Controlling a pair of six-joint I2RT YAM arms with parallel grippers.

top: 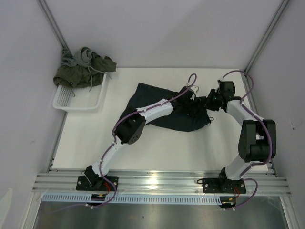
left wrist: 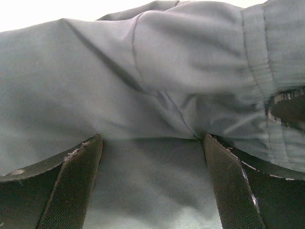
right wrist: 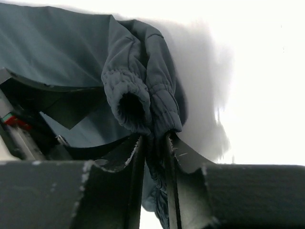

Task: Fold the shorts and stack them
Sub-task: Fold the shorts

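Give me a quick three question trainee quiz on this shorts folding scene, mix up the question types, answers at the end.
1. True or false: the right end effector is pinching the elastic waistband of the navy shorts.
2. Where are the olive shorts? A: bunched at the far end of the white basket. B: spread flat mid-table. C: hanging off the table's near edge.
3. In one word, how do the jaws of the left end effector stand over the navy cloth?

Key: 1 true; 2 A; 3 open.
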